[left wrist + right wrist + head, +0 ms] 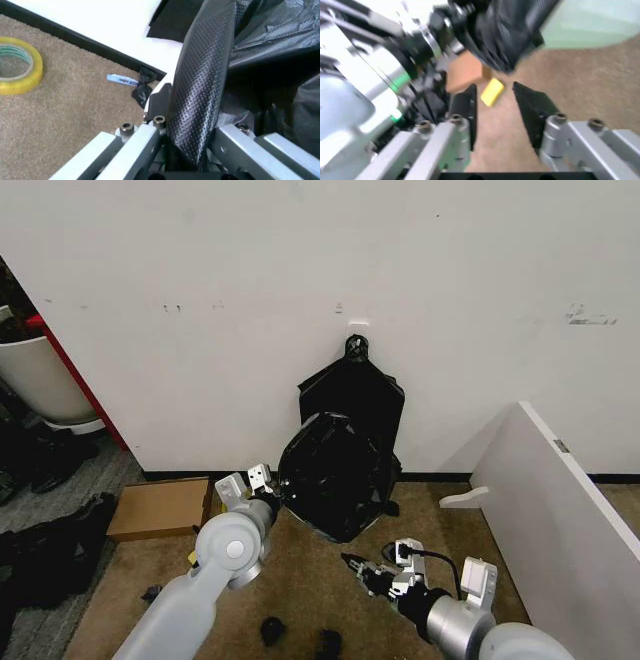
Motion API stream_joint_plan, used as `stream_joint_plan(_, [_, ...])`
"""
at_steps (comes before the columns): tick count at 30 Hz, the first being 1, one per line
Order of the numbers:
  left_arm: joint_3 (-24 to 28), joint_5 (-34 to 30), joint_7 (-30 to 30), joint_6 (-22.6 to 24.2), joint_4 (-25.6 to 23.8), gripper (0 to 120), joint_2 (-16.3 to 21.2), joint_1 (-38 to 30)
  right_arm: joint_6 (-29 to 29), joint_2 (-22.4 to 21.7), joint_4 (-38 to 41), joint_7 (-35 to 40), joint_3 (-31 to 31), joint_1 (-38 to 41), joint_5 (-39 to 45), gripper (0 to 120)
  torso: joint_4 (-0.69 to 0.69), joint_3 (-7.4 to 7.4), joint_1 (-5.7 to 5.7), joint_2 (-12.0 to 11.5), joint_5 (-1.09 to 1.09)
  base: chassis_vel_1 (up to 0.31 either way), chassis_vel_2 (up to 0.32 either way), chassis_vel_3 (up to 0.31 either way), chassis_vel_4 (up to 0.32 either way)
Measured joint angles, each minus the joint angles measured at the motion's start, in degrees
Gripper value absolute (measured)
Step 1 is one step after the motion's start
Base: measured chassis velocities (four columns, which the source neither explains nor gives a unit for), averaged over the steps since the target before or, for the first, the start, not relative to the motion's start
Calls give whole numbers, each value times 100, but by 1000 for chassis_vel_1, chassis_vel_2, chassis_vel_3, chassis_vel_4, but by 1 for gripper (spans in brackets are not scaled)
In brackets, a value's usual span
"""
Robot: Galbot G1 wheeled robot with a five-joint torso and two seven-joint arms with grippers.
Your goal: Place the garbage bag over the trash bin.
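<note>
Two grippers working: left gripper [266,483] clamped on the garbage bag [335,475] at nine o'clock, holding the rim taut over the trash bin [590,24]; right gripper [362,568], jaws apart, hovers at six.

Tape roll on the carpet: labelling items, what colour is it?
Yellow, with a greenish inner ring; the tape roll shows best in the left wrist view.
</note>
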Motion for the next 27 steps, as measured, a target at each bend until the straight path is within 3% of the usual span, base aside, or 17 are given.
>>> stream_joint_plan(11, [1, -45, -11, 23, -80, 1, 30, 32, 448, 181, -235, -198, -22, 127, -5, 68, 0, 0, 0, 0, 1, 0, 0, 0, 0])
stream_joint_plan(23, [26, -15, 19, 38, -108, 1, 28, 100, 510, 272, -259, -205, -98, 97, -133, 29, 0, 0, 0, 0, 0, 0, 0, 0, 0])
stream_joint_plan(27, [36, -12, 23, 41, -127, 1, 78, 124, 558, 284, -260, -193, -139, 92, -276, 10, 0, 0, 0, 0, 0, 0, 0, 0, 0])
